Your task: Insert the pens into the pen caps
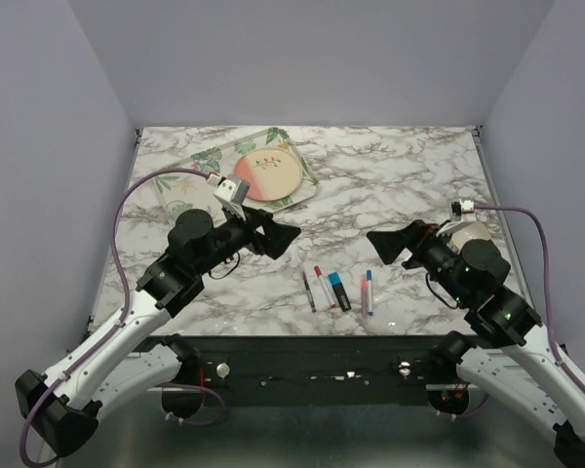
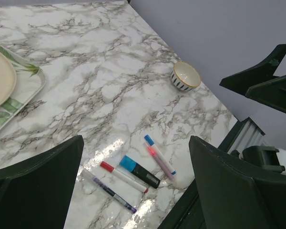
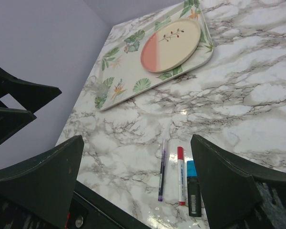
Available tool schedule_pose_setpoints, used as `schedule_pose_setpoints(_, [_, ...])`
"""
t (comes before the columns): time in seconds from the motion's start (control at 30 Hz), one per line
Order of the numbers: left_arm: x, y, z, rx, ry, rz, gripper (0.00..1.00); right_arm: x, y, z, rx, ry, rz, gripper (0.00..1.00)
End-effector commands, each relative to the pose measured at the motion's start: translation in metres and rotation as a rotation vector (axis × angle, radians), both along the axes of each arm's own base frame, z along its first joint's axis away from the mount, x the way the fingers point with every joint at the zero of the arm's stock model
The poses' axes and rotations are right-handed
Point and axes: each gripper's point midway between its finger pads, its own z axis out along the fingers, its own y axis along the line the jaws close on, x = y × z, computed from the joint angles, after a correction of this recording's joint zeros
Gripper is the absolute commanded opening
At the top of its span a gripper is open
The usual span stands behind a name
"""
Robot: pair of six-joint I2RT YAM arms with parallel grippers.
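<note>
Bright, even light from above; shadows are soft. White glare patches sit on the glossy grey-veined marble tabletop (image 2: 109,145) toward its near edge.

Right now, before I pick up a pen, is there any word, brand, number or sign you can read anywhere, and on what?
No readable text in any view.
pens: any print on the barrels is too small to read.
plate: only a painted sprig, no letters.
tray: leaf and flower print, no words.
</note>
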Motion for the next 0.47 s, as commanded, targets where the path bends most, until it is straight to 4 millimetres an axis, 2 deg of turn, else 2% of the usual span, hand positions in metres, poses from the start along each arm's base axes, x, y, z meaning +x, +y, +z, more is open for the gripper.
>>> schedule_pose_setpoints(0.0, [-0.007, -0.001, 0.0081, -0.021, -0.043, -0.031, 0.99, 0.0021, -0.0041, 0.0124, 0.026, -0.009, -0.03, 1.0])
schedule_pose_setpoints(0.33, [-0.0075, -0.0006, 0.0054, -0.022, -0.034, -0.031, 0.99, -0.0001, -0.0044, 0.0169, 0.038, -0.023, -0.024, 1.0])
schedule_pose_setpoints(0.43, [-0.0073, -0.0011, 0.0111, -0.038, -0.053, -0.031, 0.99, 0.0003, -0.0051, 0.0173, 0.038, -0.021, -0.029, 1.0])
